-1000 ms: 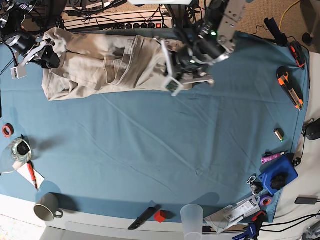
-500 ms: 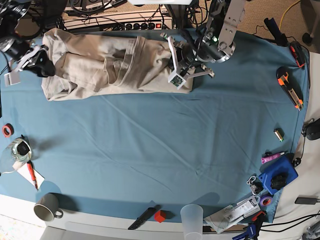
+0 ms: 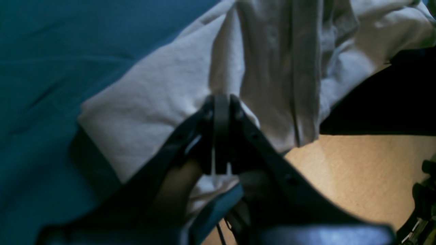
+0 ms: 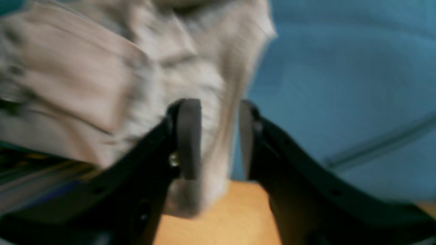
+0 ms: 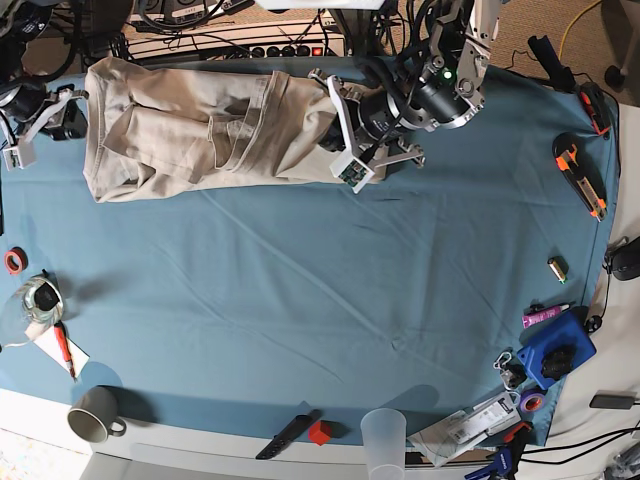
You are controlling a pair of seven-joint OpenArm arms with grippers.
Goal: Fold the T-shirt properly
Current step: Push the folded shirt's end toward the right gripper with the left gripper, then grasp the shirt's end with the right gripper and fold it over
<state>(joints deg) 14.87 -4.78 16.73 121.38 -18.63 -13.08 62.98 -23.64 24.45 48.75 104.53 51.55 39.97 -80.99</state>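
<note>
The beige T-shirt [image 5: 200, 130] lies folded into a long band along the far edge of the blue tablecloth [image 5: 320, 300]. My left gripper [image 5: 330, 128] is at its right end. In the left wrist view that gripper [image 3: 221, 112] is shut, with a fold of the T-shirt [image 3: 153, 95] pinched at its tips. My right gripper [image 5: 72, 113] is just off the shirt's left end. In the blurred right wrist view it [image 4: 218, 136] stands open, and a strip of the T-shirt [image 4: 85, 75] shows between its fingers [image 4: 189, 136].
Two orange box cutters [image 5: 580, 175] lie at the right edge. Along the front edge are a mug [image 5: 95, 415], a black knife [image 5: 285, 437], a red block [image 5: 320, 432] and a plastic cup [image 5: 383, 435]. A glass [image 5: 35, 298] sits at the left. Cables and a power strip [image 5: 240, 45] run behind the shirt.
My right gripper has drawn back leftward off the shirt's left end. The shirt's right end, held by the left gripper, still sits in about the same place.
</note>
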